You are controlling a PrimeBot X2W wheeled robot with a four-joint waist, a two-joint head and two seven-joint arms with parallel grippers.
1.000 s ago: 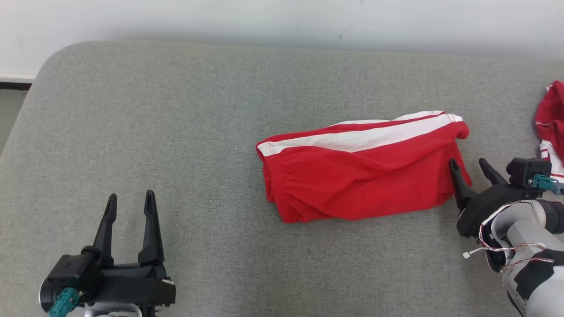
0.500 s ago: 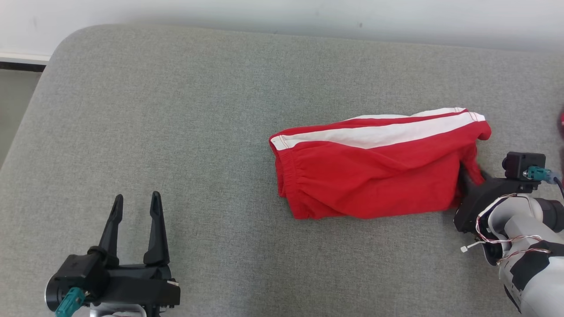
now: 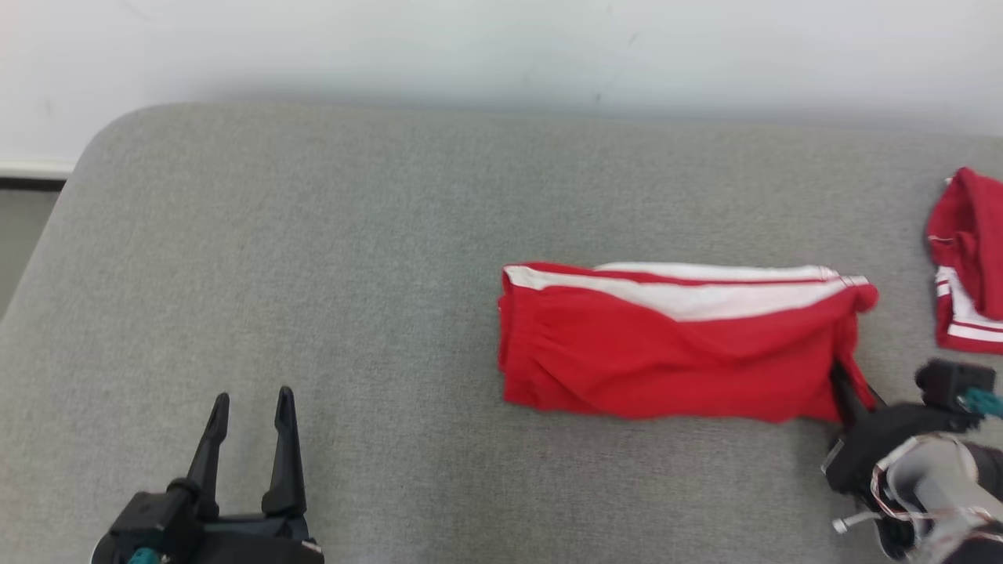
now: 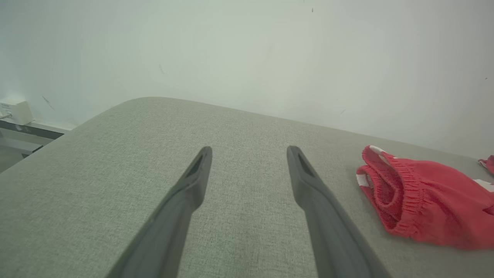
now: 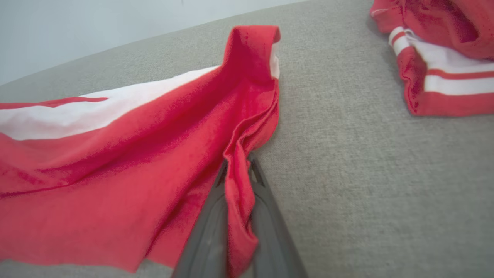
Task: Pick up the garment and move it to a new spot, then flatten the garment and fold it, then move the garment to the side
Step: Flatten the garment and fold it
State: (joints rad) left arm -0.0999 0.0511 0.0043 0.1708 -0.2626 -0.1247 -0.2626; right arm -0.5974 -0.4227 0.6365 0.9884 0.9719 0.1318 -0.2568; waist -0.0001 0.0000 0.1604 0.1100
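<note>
Cloth is bunching inside my right tool (image 5: 237,170), which is clamping the 3 o'clock hem of the folded red shorts with white side stripes (image 3: 674,352), lying right of centre on the grey fabric-covered tabletop (image 3: 313,235). My left tool (image 3: 253,393) is hovering at 7 o'clock, spread wide apart. I'm judging this the folding step: next comes a lift of that hem over to the left, avoiding the second red-and-white garment (image 3: 968,266) beyond.

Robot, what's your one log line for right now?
right gripper: shut on red shorts, right end | left gripper: open, empty | other red garment: lying far right
</note>
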